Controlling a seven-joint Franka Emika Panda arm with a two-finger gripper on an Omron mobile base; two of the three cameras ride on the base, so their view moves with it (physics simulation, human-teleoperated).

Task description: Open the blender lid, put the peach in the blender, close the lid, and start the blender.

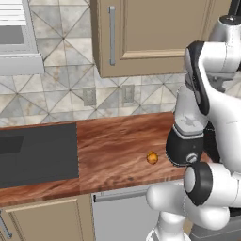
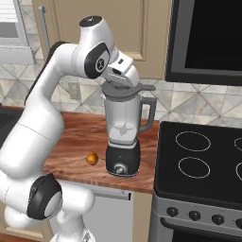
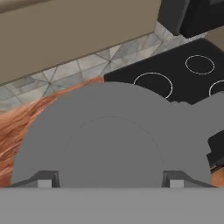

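Blender lid (image 2: 124, 89) flat on upright blender (image 2: 123, 137); gripper (image 3: 110, 181) jaws spread astride lid; peach (image 2: 92, 159) beside base.

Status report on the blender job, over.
Gripper down on blender lid, grasp unclear. Lid on blender. Peach on counter beside base.

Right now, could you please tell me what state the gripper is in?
Gripper: down on the blender lid, with fingers spread wide over it; whether they grip it cannot be told.
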